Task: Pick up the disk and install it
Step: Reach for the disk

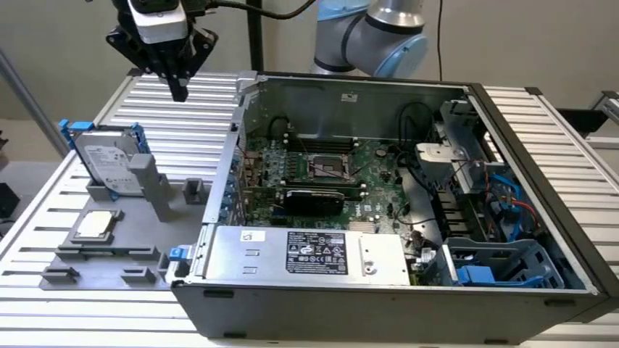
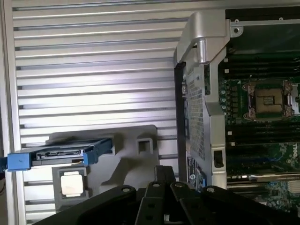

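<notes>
At the exterior view's left, the disk (image 1: 109,161) stands on edge in a grey holder (image 1: 106,258) on the ribbed metal surface (image 1: 184,123), with its blue frame around it. Just in front of it, a small square chip (image 1: 97,225) lies flat on the same holder. Above and behind the holder, well apart from the disk, the hand (image 1: 179,94) hangs pointing down, closed to a narrow tip and holding nothing. To the exterior view's right sits the open computer case (image 1: 387,315), with its motherboard (image 1: 329,170) exposed.
</notes>
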